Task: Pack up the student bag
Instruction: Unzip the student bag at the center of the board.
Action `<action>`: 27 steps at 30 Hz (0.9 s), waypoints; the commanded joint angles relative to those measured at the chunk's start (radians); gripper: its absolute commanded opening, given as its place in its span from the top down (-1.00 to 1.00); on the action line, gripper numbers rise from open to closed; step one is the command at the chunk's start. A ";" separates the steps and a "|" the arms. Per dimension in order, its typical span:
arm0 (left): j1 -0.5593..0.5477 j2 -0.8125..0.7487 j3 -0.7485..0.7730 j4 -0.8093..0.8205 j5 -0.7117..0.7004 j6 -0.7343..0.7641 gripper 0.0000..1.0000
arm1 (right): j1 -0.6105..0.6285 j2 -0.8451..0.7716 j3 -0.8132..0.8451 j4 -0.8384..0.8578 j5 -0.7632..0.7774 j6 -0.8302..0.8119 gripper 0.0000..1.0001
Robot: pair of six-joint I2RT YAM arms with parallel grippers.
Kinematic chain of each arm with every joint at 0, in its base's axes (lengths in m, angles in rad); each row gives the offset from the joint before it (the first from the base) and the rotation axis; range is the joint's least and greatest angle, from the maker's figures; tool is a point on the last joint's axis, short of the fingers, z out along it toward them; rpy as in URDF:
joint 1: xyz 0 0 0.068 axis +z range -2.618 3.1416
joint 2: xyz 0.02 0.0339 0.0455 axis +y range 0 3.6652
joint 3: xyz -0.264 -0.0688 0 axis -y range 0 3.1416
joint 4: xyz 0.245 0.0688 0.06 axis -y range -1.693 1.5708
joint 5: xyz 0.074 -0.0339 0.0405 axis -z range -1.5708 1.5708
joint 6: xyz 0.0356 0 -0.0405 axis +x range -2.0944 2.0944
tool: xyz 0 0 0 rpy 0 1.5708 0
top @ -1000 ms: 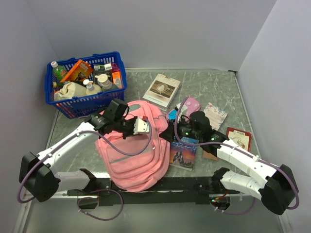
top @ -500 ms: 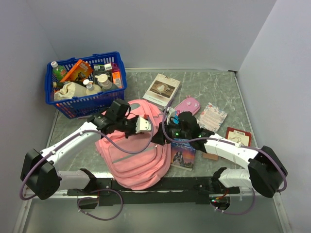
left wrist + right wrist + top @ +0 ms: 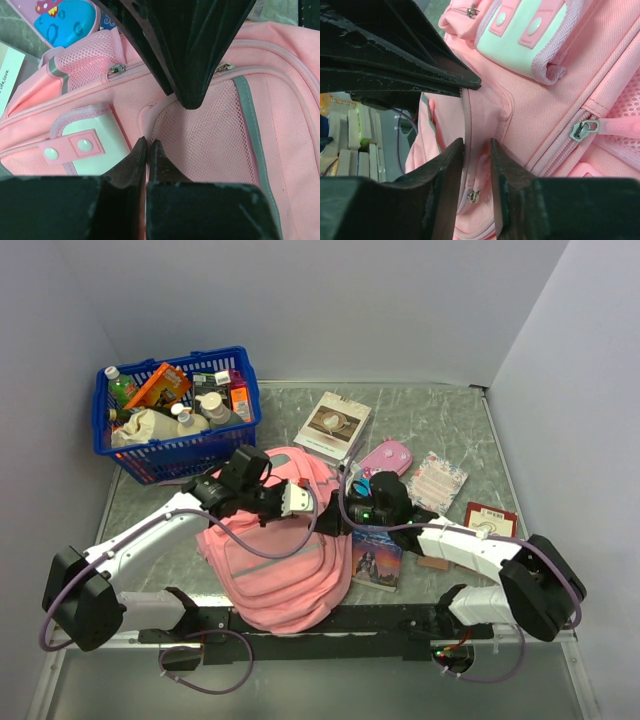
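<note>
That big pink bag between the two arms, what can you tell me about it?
The student bag is a soft pink fabric backpack with a grey stripe, mesh panels, zips and white-flapped front pockets. It lies front-up on the table. The left gripper is shut on a pinch of its fabric; the right gripper straddles a fold nearby, jaws apart.

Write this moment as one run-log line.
object: large soft pink fabric backpack | left jaws: shut on its fabric | right jaws: open around a fold
</note>
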 commanded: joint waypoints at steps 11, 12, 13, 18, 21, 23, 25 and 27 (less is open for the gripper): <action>-0.016 -0.037 -0.016 0.138 0.046 -0.002 0.99 | -0.030 -0.190 -0.121 -0.036 0.042 -0.003 0.67; -0.017 -0.040 -0.019 0.145 0.046 -0.005 0.99 | -0.031 -0.197 -0.124 -0.047 0.048 -0.005 0.71; -0.017 -0.042 -0.025 0.148 0.044 -0.008 0.99 | -0.031 -0.207 -0.134 -0.062 0.053 -0.011 0.71; -0.017 -0.050 -0.043 0.168 0.040 -0.016 0.99 | -0.044 -0.283 -0.157 -0.141 0.105 -0.032 0.71; -0.022 -0.053 -0.057 0.176 0.040 -0.016 0.99 | -0.054 -0.345 -0.177 -0.203 0.139 -0.045 0.70; -0.024 -0.054 -0.060 0.173 0.040 -0.008 0.99 | -0.059 -0.383 -0.190 -0.231 0.150 -0.046 0.69; -0.028 -0.056 -0.063 0.176 0.040 -0.013 0.99 | -0.071 -0.401 -0.203 -0.237 0.153 -0.046 0.68; -0.031 -0.056 -0.065 0.179 0.037 -0.013 0.99 | -0.079 -0.404 -0.207 -0.245 0.148 -0.046 0.60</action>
